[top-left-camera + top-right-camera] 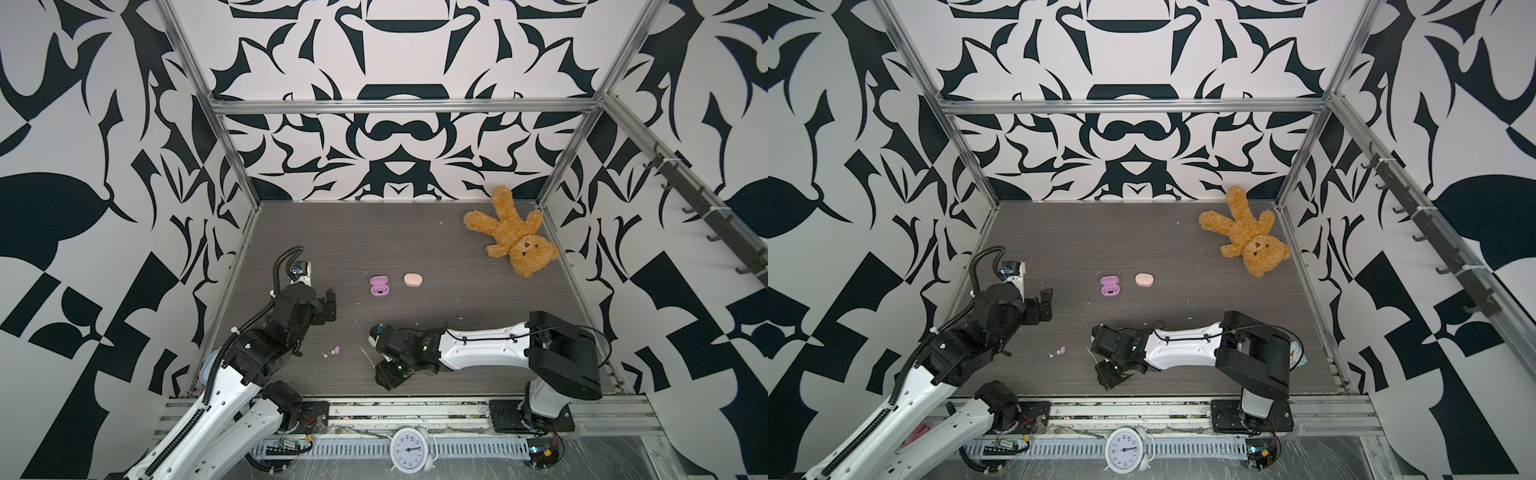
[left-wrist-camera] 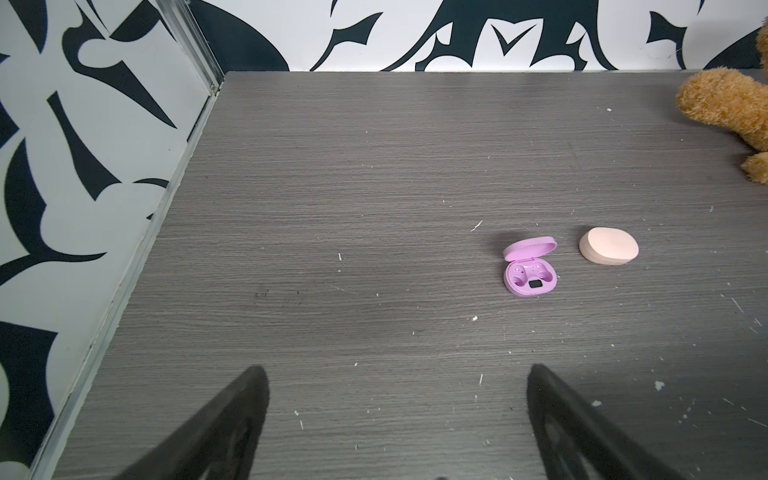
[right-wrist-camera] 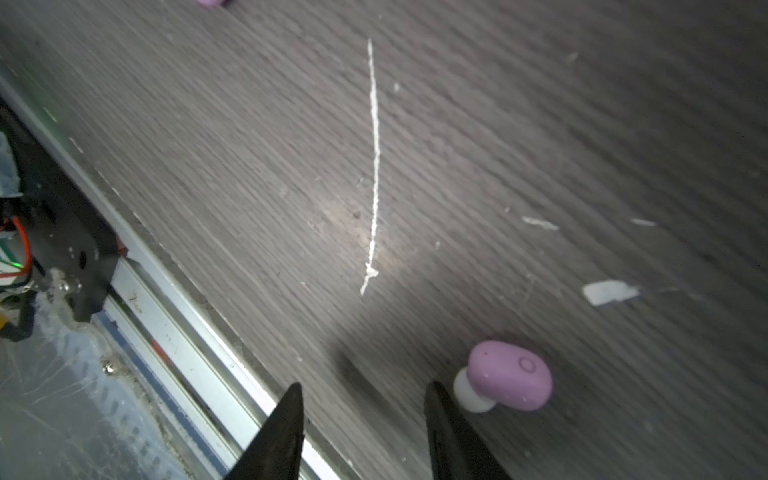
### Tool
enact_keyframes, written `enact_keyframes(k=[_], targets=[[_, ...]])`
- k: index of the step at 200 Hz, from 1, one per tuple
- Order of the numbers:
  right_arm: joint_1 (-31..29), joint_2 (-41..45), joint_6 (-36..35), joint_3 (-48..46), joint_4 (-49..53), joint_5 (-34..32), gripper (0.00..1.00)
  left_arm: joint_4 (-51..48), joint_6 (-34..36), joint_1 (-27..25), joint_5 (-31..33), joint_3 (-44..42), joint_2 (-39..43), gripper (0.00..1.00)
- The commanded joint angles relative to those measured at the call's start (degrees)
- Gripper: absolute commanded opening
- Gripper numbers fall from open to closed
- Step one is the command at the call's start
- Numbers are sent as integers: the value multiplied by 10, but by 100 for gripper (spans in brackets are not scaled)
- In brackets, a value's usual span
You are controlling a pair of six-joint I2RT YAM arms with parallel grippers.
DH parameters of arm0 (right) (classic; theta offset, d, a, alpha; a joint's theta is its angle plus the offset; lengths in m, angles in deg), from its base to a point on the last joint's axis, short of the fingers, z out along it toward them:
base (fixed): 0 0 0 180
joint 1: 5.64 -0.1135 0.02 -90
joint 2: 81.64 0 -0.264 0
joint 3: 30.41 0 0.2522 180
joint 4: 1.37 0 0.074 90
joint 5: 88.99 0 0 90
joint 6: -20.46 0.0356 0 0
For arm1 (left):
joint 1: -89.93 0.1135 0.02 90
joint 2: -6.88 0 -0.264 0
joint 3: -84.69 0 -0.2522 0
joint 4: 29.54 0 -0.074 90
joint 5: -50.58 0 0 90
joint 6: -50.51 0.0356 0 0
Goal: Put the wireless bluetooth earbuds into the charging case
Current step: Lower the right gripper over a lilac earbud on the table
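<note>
Right gripper (image 3: 361, 388) apart, empty; left gripper (image 2: 397, 368) wide; lilac earbud (image 3: 511, 374) just beside. We judge it light, slippery; pinch purple body.

Only writing I can read, black hour numerals ringing the dial of the white alarm clock (image 1: 409, 451) (image 1: 1124, 450), both top views
</note>
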Motion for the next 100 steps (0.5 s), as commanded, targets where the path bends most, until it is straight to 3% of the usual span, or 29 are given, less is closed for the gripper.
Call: enact_keyframes(k=[1, 100], targets=[[-2, 23, 2, 13, 32, -51, 47, 7, -1, 2, -6, -8, 2, 99], [5, 46, 9, 26, 102, -129, 40, 7, -2, 2, -6, -8, 5, 99]])
